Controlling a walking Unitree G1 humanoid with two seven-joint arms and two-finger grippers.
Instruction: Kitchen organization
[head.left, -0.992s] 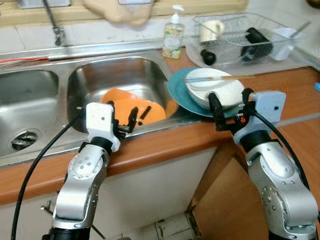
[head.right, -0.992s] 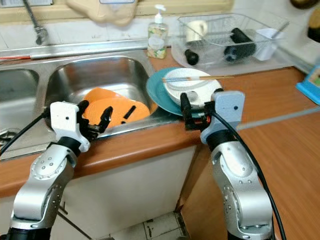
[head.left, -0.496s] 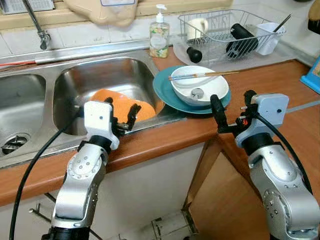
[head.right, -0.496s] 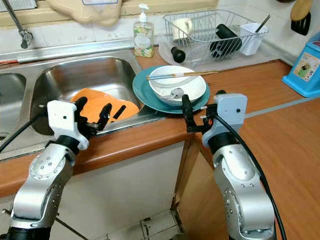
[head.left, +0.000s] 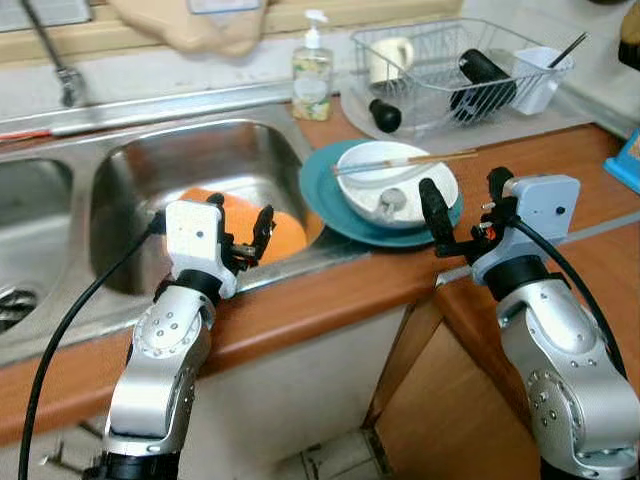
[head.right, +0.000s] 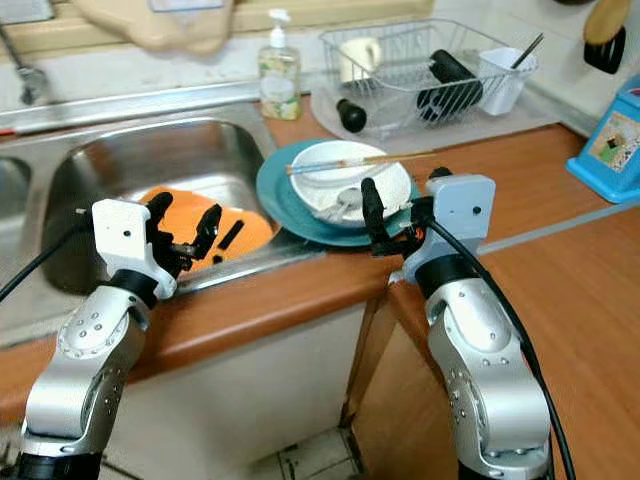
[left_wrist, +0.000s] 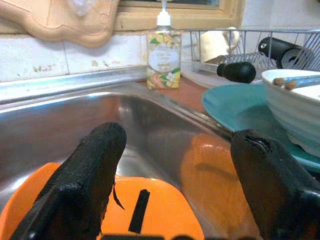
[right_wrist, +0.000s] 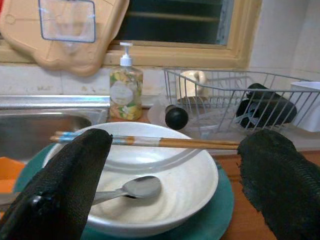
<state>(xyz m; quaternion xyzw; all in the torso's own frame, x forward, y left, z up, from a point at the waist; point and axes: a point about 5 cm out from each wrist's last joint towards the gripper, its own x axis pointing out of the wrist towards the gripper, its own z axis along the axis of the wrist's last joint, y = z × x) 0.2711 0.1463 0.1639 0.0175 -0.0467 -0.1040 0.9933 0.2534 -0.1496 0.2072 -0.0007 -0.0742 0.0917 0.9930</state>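
facing the sink (head.left: 200, 160) and the wooden table (head.left: 560, 170), we held both hands up with their fingers spread and nothing in them. our right hand (head.left: 463, 210) hung at the table's near edge, at four o'clock from the white bowl (head.left: 395, 180), which sat on the teal plate (head.left: 330, 190). our left hand (head.left: 245, 235) hung over the basin's near rim.

the risks, as we judged them: the chopsticks (head.left: 405, 161) lay loose across the bowl's rim, so any push or tilt of the bowl could roll them off. the spoon (right_wrist: 127, 187) inside could slide too. the plate overhung the sink's edge at its nine o'clock side, so pressing on the bowl might tip the stack toward the basin.

as for containers, the basin held orange plates (head.left: 270, 228) with a dark strip lying on one. the wire rack (head.left: 450, 60), at twelve o'clock from the bowl, held a cream mug (head.left: 390, 58), dark cylindrical items and a white cup (head.left: 540, 75) with a utensil in it. a soap bottle (head.left: 312, 70) stood just beside the rack.
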